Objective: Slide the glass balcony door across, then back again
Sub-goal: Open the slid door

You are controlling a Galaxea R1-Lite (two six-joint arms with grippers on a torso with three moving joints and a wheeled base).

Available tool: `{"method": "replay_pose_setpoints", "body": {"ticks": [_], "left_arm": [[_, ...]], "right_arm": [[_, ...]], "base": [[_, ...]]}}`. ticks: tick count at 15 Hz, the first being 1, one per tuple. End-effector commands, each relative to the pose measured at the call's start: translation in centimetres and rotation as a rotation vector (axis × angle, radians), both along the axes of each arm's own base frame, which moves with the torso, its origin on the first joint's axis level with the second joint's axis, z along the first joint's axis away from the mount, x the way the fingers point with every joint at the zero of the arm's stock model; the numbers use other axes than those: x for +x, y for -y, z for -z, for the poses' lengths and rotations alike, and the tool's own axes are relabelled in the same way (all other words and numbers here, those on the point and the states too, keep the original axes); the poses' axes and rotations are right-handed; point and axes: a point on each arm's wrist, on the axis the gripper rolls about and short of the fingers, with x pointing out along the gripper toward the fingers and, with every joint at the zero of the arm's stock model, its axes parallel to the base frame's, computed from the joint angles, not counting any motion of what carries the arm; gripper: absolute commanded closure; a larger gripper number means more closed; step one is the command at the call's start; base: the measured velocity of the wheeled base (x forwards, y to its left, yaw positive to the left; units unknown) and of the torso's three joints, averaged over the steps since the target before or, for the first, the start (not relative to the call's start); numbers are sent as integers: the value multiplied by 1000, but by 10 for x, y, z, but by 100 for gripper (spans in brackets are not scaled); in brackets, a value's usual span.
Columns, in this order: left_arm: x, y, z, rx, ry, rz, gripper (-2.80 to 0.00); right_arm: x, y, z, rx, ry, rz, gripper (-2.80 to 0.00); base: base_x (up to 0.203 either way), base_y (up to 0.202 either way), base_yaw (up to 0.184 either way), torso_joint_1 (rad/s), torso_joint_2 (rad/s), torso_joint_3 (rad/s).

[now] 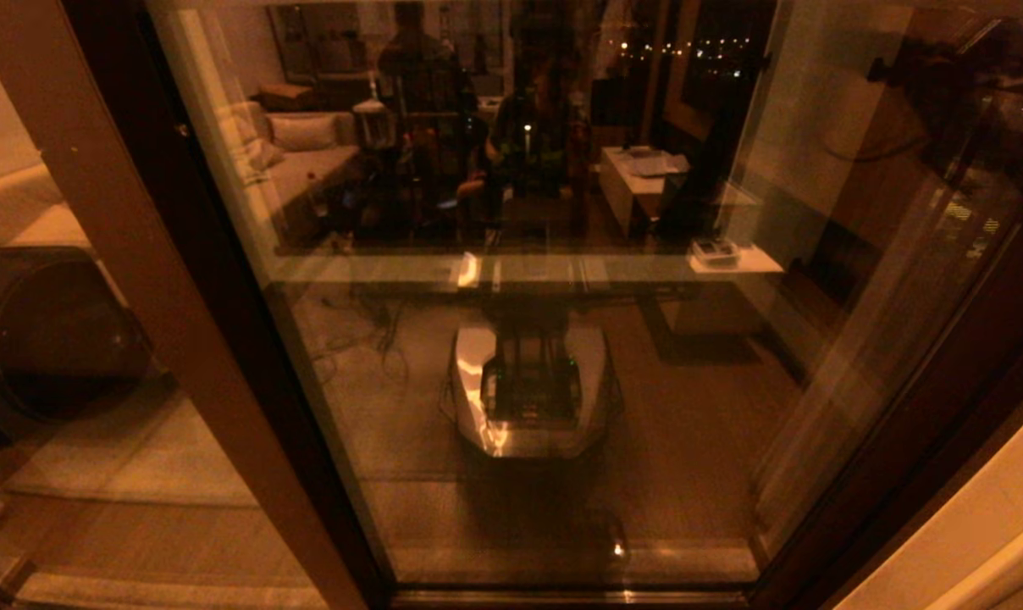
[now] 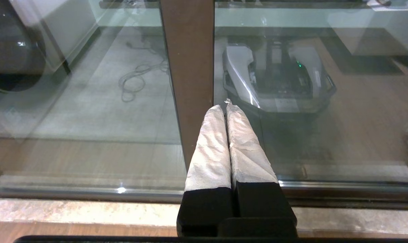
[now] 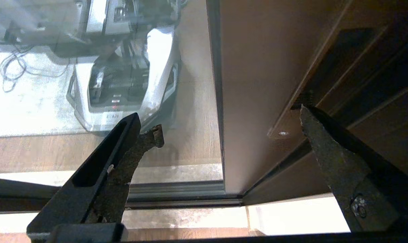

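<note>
Door not slid yet: our right gripper (image 3: 231, 125), jaws wide, empty, straddles the brown-framed glass balcony door (image 3: 258, 84) edge, frame centre-right.

The left gripper (image 2: 226, 107) has its jaws pressed together; the right gripper (image 3: 231, 119) holds its jaws spread wide.

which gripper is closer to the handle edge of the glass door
Right. The right gripper is open, straddling the glass balcony door's handle-side upright; the left gripper is shut, facing another brown upright.
</note>
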Motion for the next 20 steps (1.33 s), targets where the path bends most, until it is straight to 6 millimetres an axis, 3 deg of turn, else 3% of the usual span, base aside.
{"method": "replay_pose_setpoints", "body": {"ticks": [1, 20], "left_arm": [[0, 0, 0, 0, 0, 0, 0], [0, 0, 0, 0, 0, 0, 0]], "right_arm": [[2, 1, 1, 2, -2, -4, -280], [18, 2, 6, 18, -11, -15, -280]], "base": [[0, 0, 0, 0, 0, 0], [0, 0, 0, 0, 0, 0]]}}
